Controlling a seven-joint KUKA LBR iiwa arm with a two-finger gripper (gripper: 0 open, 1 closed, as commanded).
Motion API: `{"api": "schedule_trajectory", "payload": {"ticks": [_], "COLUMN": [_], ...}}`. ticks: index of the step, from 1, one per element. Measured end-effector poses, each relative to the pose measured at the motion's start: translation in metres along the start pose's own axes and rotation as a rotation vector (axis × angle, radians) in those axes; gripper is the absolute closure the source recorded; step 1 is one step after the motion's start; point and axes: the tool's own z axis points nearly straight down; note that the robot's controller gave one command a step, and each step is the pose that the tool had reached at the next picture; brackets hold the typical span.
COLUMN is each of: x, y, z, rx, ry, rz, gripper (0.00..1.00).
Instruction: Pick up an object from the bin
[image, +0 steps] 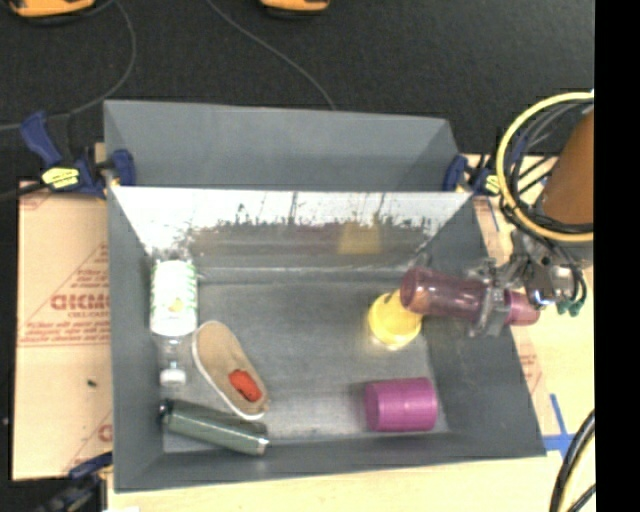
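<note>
My gripper (488, 305) hangs at the right side of the bin, close to the right wall. It is shut on a translucent purple-pink tube (440, 293), which lies level and points left from the fingers, while its short purple end sticks out on the right. Just below the tube's left end sits a round yellow thing (392, 322), partly covered by the tube. A solid purple cylinder (400, 405) lies on its side on the bin floor, toward the front and to the left of the gripper.
Along the left side lies a clear bottle with a white and green label (172, 300). Beside it is a white shoe-shaped thing with a red piece inside (232, 372). A dark green cylinder (215, 428) lies at the front left corner.
</note>
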Motion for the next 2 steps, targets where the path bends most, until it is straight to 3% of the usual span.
{"api": "schedule_trajectory", "payload": {"ticks": [1, 2], "x": [-0.029, -0.008], "y": [-0.013, -0.017], "z": [-0.009, -0.096], "rx": [0.002, 0.001], "ry": [-0.011, -0.001], "rz": [0.018, -0.04], "gripper": [0.0, 0.0]}}
